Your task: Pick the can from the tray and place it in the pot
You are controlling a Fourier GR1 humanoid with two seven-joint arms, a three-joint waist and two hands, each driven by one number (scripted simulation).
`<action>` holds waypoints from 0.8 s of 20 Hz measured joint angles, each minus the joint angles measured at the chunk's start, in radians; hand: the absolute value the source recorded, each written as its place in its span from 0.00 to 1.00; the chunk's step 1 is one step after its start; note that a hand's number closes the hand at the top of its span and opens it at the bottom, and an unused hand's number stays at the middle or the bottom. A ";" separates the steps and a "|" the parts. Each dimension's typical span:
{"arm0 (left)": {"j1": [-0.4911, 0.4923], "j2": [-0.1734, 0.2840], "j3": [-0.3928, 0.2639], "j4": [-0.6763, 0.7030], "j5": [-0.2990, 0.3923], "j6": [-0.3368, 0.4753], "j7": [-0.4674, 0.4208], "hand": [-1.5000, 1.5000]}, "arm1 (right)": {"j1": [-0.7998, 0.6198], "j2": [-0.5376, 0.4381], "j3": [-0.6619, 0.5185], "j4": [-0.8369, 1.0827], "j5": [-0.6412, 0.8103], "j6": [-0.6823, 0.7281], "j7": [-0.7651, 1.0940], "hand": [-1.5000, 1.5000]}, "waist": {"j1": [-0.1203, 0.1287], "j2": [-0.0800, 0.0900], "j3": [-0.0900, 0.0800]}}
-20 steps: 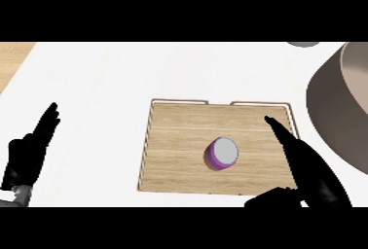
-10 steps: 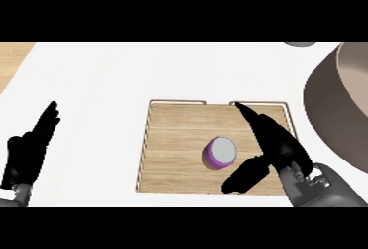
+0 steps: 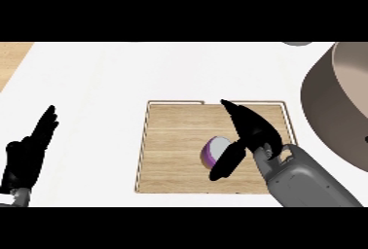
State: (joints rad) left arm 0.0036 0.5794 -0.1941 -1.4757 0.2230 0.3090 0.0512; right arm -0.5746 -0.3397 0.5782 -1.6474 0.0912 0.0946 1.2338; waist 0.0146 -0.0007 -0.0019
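We look steeply down on a white counter [image 3: 108,73]. A square wooden tray [image 3: 173,146] with a raised rim lies a little right of the frame's centre. On the tray, about midway across and slightly below its middle, lies the can [image 3: 213,151], which shows as a small purple shape with a pale, whitish face; it seems to lie on its side, though we cannot be sure. Our right hand [image 3: 248,133] comes in from the lower right on a grey forearm [image 3: 305,180] and sits over the tray's right half. Its fingers point straight toward the upper left, above and to the right of the can, while the thumb [image 3: 226,163] angles down along the can's right and lower side and hides part of it. The hand is spread wide around the can and not closed on it; we cannot tell whether it touches. The pot [image 3: 338,102], large and brownish grey, fills the right edge of the frame, just beside the tray. Our left hand [image 3: 28,151] rests at the lower left edge, open, fingers upward, well apart from the tray.
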 measured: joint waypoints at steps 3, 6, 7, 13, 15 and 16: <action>0.012 -0.006 0.006 -0.011 -0.004 0.001 0.003 0.50 | -0.016 0.018 0.002 0.058 -0.008 0.011 -0.008 0.00 | -0.001 0.000 0.000; 0.020 -0.005 0.011 -0.027 -0.011 0.002 0.016 0.50 | -0.013 0.039 0.015 0.100 0.003 0.013 -0.015 0.00 | -0.003 -0.001 0.001; 0.014 -0.004 0.016 -0.024 -0.009 -0.004 0.022 0.50 | -0.021 0.053 0.017 0.124 0.008 0.012 -0.021 0.00 | -0.004 0.000 0.001; 0.029 -0.003 0.039 -0.033 -0.013 -0.021 0.018 0.50 | -0.030 0.082 0.022 0.179 0.027 0.011 -0.034 0.00 | -0.007 -0.004 0.000; 0.020 -0.013 0.040 -0.029 -0.021 -0.016 0.028 0.50 | -0.020 0.084 0.023 0.178 0.036 0.012 -0.039 0.00 | -0.011 -0.004 0.000; 0.020 -0.015 0.038 -0.034 -0.027 -0.016 0.032 0.50 | -0.019 0.085 0.019 0.183 0.036 0.012 -0.043 0.00 | -0.012 -0.005 0.000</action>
State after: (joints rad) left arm 0.0240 0.5641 -0.1557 -1.5093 0.1962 0.2933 0.0827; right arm -0.5937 -0.2548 0.5971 -1.4646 0.1271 0.1067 1.1905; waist 0.0030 -0.0054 -0.0015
